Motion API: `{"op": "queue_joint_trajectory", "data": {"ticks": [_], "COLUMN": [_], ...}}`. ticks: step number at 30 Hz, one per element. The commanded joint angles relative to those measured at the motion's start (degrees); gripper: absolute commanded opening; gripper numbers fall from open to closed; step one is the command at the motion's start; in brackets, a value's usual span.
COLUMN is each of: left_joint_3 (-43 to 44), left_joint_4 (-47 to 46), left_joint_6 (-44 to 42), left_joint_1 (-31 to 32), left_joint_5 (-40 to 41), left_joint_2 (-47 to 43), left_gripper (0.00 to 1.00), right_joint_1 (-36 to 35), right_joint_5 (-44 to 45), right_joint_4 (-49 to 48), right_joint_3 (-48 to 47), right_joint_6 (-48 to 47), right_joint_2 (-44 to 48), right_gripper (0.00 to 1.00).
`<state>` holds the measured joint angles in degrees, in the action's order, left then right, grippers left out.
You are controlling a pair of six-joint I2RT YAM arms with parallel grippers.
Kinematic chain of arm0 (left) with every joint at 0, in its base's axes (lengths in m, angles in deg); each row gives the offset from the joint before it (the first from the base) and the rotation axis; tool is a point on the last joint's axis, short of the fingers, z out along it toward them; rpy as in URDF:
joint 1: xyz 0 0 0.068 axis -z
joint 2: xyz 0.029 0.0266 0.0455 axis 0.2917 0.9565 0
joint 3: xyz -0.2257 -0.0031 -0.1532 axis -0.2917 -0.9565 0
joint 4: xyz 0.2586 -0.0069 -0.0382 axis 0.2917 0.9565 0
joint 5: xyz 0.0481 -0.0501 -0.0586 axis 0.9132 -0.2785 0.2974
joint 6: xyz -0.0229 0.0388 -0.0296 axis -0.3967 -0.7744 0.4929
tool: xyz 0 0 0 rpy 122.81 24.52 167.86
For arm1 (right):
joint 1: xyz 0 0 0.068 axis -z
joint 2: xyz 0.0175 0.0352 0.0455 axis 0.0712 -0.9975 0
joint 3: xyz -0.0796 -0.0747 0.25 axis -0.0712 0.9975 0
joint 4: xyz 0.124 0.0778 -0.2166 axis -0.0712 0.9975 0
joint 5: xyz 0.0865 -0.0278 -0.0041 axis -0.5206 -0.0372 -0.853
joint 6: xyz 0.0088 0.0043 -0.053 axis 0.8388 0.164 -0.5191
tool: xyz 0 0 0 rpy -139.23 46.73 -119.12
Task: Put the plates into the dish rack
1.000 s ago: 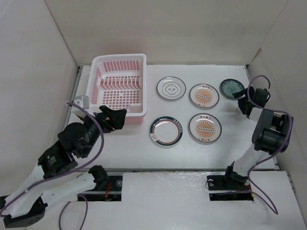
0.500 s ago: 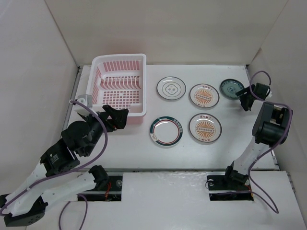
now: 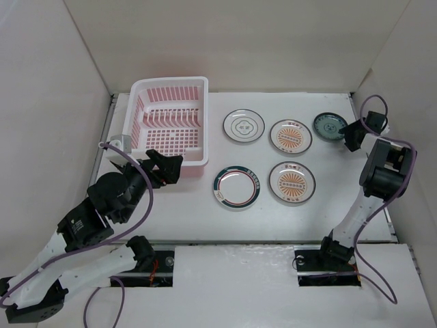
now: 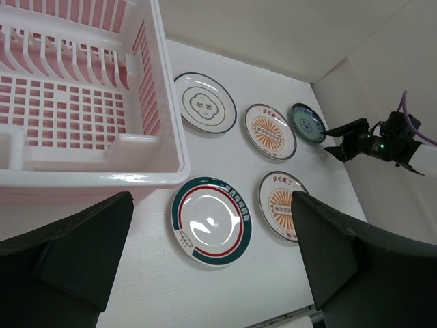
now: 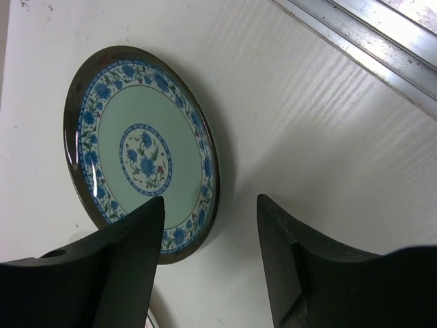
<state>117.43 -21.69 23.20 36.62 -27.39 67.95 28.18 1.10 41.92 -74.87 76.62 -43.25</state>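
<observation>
My right hand (image 5: 210, 205) is spread, fingers either side of the small green plate's (image 5: 136, 157) rim, low to the surface (image 5: 307, 102), I judge to catch its edge. Just past it lies a sunburst plate (image 3: 291, 136), easily nudged. The dish rack (image 3: 171, 81) sits far across, my left hand (image 3: 171, 166) spread wide beside it.

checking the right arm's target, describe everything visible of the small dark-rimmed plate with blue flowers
The small round glazed-looking plate has a dark glossy rim, a blue flower band and a pale green centre with a blue medallion. It lies flat, face up, at the table's far right, close beside a sunburst plate. The open right gripper straddles its edge; contact is unclear.
</observation>
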Motion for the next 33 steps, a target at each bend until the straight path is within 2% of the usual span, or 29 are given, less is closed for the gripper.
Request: {"op": "queue_joint_trajectory", "data": {"ticks": [1,6,11,20,24,29,33], "left_joint_3": [1.51,3.26,3.27,3.27,3.27,3.79,4.32], "left_joint_4": [-1.46,-0.41,0.12,0.12,0.12,1.26,1.88], "left_joint_6": [-0.5,-0.5,0.02,0.03,0.03,0.03,-0.5], "left_joint_1": [0.29,0.29,0.29,0.29,0.29,0.29,0.29], "left_joint_5": [0.29,1.34,1.34,1.34,1.34,2.48,3.01], "left_joint_2": [-0.48,-0.48,-0.48,-0.48,-1.0,-1.53,-2.58], "left_gripper": [1.0,1.0,1.0,1.0,1.0,1.0,1.0], "right_joint_1": [0.42,0.42,0.42,0.42,0.42,0.42,0.42], "right_joint_5": [-0.32,-1.37,-1.38,-1.9,-1.9,-1.9,-1.38], "right_joint_4": [3.49,8.33,10.97,13.53,14.84,15.46,15.99], "right_joint_3": [-4.54,-9.03,-11.75,-14.57,-15.89,-15.89,-16.41], "right_joint_6": [-1.59,-3.26,-4.4,-4.93,-5.46,-5.46,-5.98], "right_joint_2": [-1.38,-3.85,-6.04,-8.15,-8.68,-9.21,-9.21], "right_gripper": [0.61,0.58,0.45,0.42,0.29,0.27,0.15]}}
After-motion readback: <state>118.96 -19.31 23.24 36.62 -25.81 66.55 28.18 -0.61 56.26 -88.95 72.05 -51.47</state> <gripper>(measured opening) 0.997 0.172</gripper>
